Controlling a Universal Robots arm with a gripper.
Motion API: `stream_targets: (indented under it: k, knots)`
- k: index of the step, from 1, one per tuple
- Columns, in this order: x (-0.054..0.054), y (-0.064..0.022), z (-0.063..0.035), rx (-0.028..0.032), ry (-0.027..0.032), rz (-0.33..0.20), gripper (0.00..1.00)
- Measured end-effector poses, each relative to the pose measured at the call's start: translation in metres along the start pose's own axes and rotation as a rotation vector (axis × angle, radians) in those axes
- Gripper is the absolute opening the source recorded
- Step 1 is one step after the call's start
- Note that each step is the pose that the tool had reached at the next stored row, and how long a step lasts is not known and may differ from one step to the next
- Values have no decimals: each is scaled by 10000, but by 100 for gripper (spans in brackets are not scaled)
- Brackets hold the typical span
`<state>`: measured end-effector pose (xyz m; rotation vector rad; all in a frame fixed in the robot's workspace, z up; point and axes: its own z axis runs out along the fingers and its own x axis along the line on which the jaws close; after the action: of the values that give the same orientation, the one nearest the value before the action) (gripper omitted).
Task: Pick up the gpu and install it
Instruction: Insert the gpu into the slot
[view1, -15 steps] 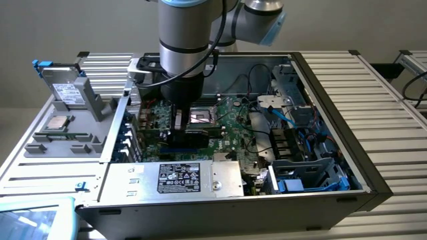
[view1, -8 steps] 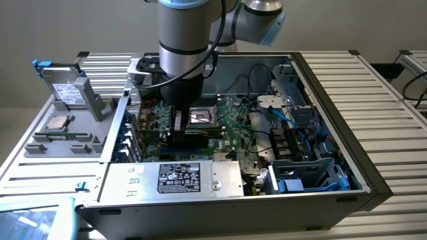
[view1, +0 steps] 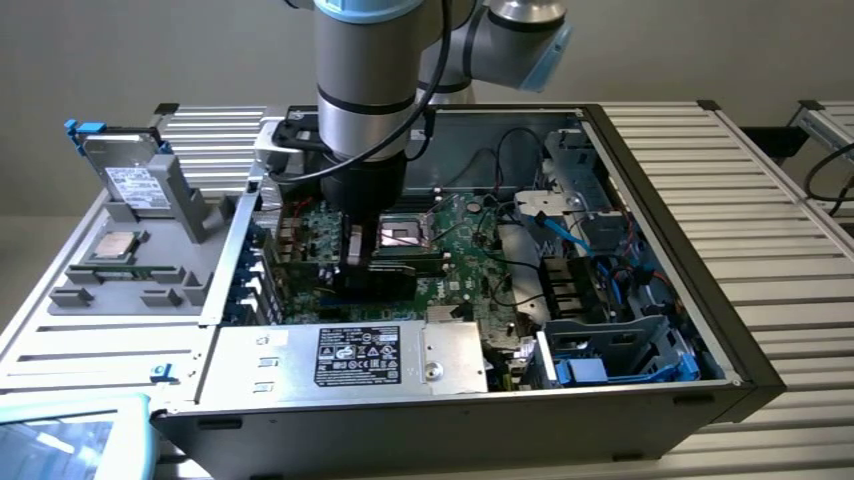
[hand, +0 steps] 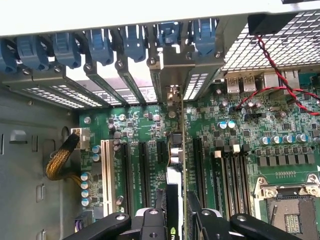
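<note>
- A grey Universal Robots arm (view1: 363, 80) reaches straight down into an open black-and-silver computer case (view1: 641, 170), which lies on its side on a slatted aluminium worktop (view1: 767, 200).
- Its black hand (view1: 354, 250) is low over the large green motherboard (view1: 461, 240). On the exterior view's dial it sits just off centre, toward 9 o'clock.
- The hand is clenched on the gpu (hand: 175, 150), a small green circuit card seen edge-on with black parts on one face. The black fingers (hand: 150, 222) press on either side of it.
- The gpu stands upright over the motherboard, in line with the long black expansion slots. A white slot (hand: 105, 170) runs parallel to it, a few slots away.
- The card's far end reaches toward the case's rear wall, under a row of blue plastic slot clips (hand: 100, 45). I cannot tell whether its edge is seated in a slot.
- In the exterior view, the open silver processor socket (view1: 400, 235) lies just beside the hand at 3 o'clock.
- A silver power-supply box with a black label (view1: 360, 358) lies at 6 o'clock of the hand.
- Outside the case, at 9 o'clock, a silver white-labelled drive (view1: 134, 185) stands upright in a grey holder tray (view1: 80, 295).
</note>
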<state>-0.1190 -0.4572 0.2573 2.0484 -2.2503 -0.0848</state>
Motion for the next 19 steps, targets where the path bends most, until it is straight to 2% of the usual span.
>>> stream_targets:
  k: [3,7,10,12,19]
  knots:
    - [0,0,1,-6,-21,197,27]
    - [2,0,2,-6,-27,211,27]
    - [8,8,9,12,-61,207,27]
    - [10,11,22,30,-60,207,27]
    - [9,12,35,33,-68,207,27]
